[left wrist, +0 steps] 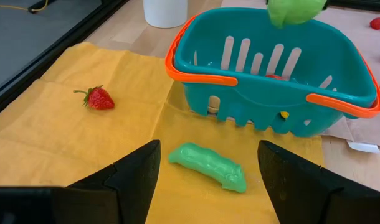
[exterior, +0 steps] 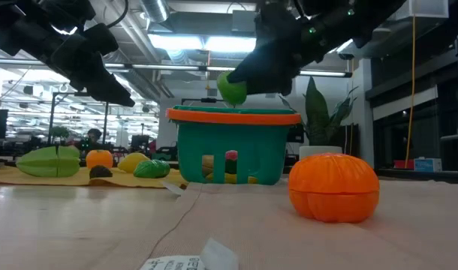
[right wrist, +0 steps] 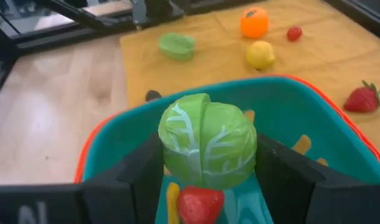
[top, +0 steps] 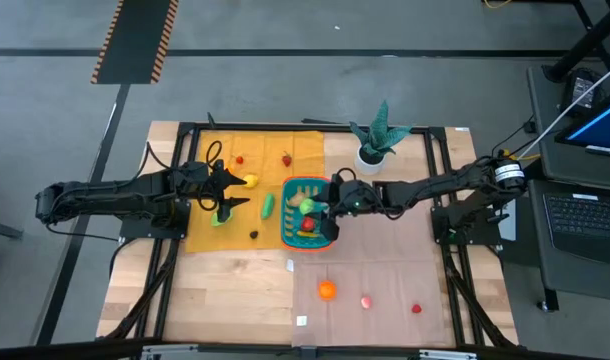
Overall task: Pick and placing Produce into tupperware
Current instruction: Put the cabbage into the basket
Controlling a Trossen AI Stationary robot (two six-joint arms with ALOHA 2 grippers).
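Judging by what lies where, you are partway through the job. The teal basket (top: 290,190) sits near the middle of the surface at the edge of the yellow cloth (top: 200,232), and it already holds a few pieces: a strawberry (right wrist: 199,204) and something yellow show at its bottom in the right wrist view. Your right gripper (right wrist: 207,163) hangs just over the basket's opening with a green cabbage (right wrist: 207,149) clamped between its fingers (right wrist: 131,180), which are spread about as wide as the cabbage itself and press on both its sides. It has not been let go yet, so dropping it in looks like the step in hand.

Plenty is left. On the cloth you have a lemon (top: 250,181), two small red pieces, a green pod (left wrist: 209,167) lying just beside the basket, a flat green piece (top: 219,219) and a small dark item. Three more lie well apart from the basket on the pinkish cloth nearer the front: an orange (top: 327,290), a pink piece (top: 366,301) and a red one (top: 416,309).

Your left gripper (left wrist: 209,171) hovers above the cloth, near the green pod, with its fingers (left wrist: 131,174) spread wide and nothing between them. The pod lies in line with the gap but is not touched. It looks like the next likely pick for that arm.
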